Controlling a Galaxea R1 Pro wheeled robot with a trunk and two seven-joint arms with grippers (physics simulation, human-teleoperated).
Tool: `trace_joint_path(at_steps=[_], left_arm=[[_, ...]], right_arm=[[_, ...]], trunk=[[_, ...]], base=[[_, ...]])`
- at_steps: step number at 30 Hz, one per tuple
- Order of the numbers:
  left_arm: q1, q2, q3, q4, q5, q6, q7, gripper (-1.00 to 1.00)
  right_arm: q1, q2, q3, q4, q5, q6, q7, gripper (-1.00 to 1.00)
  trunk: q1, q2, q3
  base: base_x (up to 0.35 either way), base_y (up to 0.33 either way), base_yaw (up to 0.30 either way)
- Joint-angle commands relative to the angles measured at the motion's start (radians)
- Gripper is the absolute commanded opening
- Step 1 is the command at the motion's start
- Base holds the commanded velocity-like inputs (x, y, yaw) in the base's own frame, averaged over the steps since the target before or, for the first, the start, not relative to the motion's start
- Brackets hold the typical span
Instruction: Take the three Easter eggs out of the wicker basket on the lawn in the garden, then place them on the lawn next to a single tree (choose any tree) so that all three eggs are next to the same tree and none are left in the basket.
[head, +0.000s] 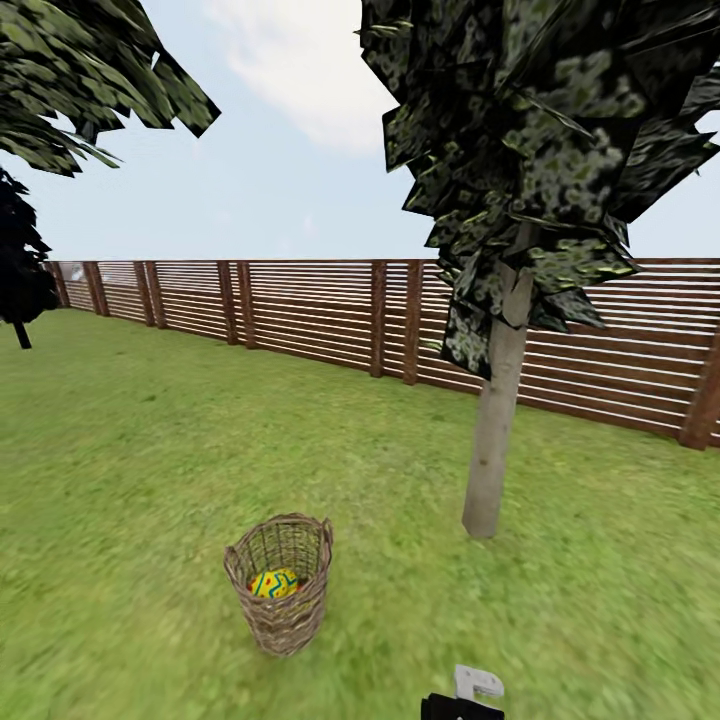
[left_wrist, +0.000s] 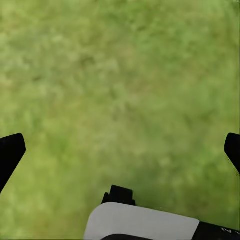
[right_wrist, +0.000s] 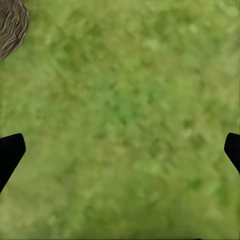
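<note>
We see the wicker basket (head: 280, 582) low and centre-left on the lawn (head: 150, 450), an egg (head: 273, 583) inside, the tree (head: 495, 420) right. Both end effectors (left_wrist: 120, 150) (right_wrist: 120, 150) gape wide, empty; a clumsy reach might tip the basket.

Open lawn (head: 150, 450) around wicker basket (head: 281, 597); tree (head: 495, 420) trunk nearby.

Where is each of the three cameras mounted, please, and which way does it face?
Head view: on the robot's head, facing forward over the lawn toward the wicker basket, tree and fence; an arm part shows low.
Left wrist view: on the left arm, facing down at grass between the open left pincer.
Right wrist view: likewise, right pincer open; shares the basket rim with the head view.
</note>
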Motion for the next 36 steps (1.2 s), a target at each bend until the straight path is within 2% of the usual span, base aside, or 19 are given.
trace_joint_path(at_steps=[1,11,25,36], left_arm=[[-0.001,-0.001,0.008,0.0,-0.009,-0.002,-0.001,1.0],[-0.001,-0.001,0.008,0.0,-0.009,-0.002,-0.001,1.0],[-0.001,-0.001,0.008,-0.001,-0.009,-0.003,-0.001,1.0],[-0.001,-0.001,0.008,0.0,-0.009,-0.004,-0.001,1.0]], right_arm=[[0.0,0.0,0.004,-0.002,-0.005,0.006,-0.005,1.0],[0.0,-0.001,0.004,-0.003,-0.005,0.006,-0.005,1.0],[0.0,0.0,0.002,-0.003,-0.009,0.006,-0.005,1.0],[0.0,0.0,0.002,-0.003,-0.008,0.006,-0.005,1.0]], trunk=[[0.0,-0.001,-0.001],[0.0,-0.001,-0.001],[0.0,-0.001,-0.001],[0.0,-0.001,-0.001]], base=[[0.252,0.0,0.02],[0.246,0.0,0.005],[0.037,0.002,0.0],[0.205,0.086,0.0]])
